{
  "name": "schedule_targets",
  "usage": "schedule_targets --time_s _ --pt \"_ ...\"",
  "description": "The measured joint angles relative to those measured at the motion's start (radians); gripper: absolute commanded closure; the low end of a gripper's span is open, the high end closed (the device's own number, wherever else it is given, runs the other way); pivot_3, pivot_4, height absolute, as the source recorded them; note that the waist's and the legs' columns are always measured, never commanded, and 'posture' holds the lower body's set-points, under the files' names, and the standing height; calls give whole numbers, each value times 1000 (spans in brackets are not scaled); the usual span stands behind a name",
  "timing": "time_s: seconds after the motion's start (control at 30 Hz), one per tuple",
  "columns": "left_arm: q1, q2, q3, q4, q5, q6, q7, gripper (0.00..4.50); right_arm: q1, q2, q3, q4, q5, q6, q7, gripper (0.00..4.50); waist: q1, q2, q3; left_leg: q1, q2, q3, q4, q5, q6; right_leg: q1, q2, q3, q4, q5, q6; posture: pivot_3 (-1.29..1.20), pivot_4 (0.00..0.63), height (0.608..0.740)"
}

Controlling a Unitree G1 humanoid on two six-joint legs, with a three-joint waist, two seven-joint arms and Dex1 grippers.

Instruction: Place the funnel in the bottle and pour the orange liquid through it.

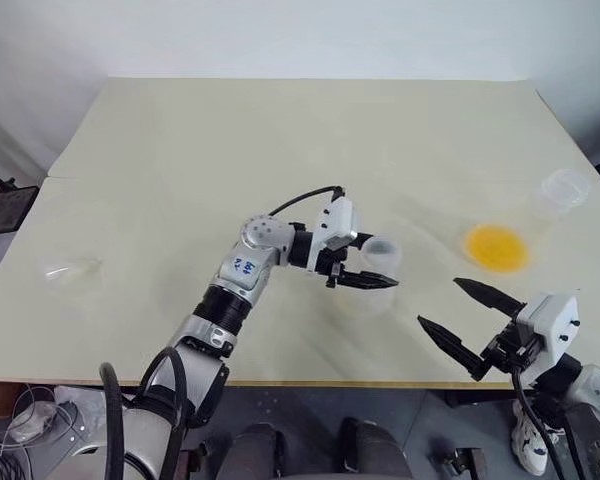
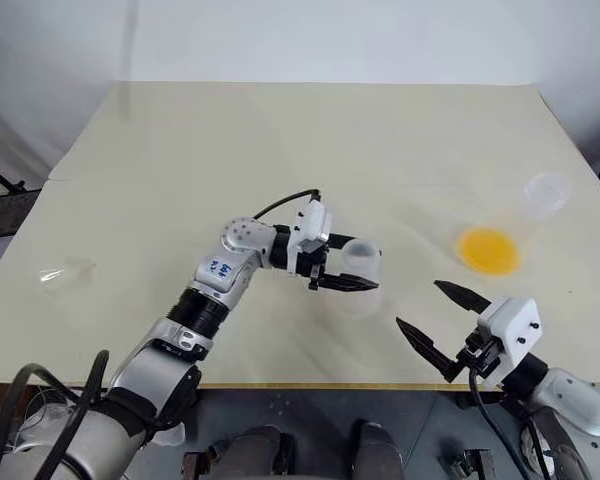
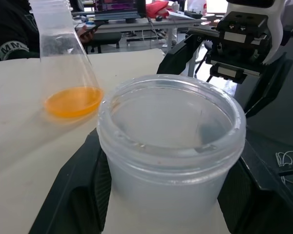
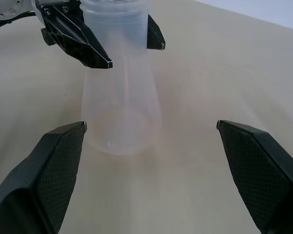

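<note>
Left end effector (image 1: 365,268) sits with its two black fingers on either side of the bottle (image 1: 378,272), clasping its rimmed neck while the bottle stands upright near the middle of the surface (image 1: 280,140). From the right wrist view I see the fingers flanking the neck, the wide base resting on the surface. My right end effector (image 1: 458,308) hangs near the front edge, fingers spread wide and holding nothing, pointed toward the bottle. I see the orange liquid (image 1: 496,247) pooled in the bottom of a larger clear flask (image 1: 565,188) off to the right. I find the funnel (image 1: 72,272) lying far left on the surface, well apart from everything else.
</note>
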Motion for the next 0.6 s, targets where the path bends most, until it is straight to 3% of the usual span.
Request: schedule_targets --time_s 0.07,0.3,0.6 --pt "-10 -8 0 11 9 -9 0 2018 11 5 -1 0 -4 -1 -8 0 0 0 0 0 0 0 0 0 0 0 0 0 0 0 0 0 150 740" --pt "-25 -28 -2 41 36 -17 9 43 24 20 -13 -6 -6 -2 -27 0 0 0 0 0 0 0 0 0 1 0 0 1 0 0 0 0 150 740" --pt "-25 -21 4 38 35 31 8 43 25 20 -34 -9 -6 -3 -31 0 0 0 0 0 0 0 0 -1 1 0 0 1 0 0 0 0 150 740"
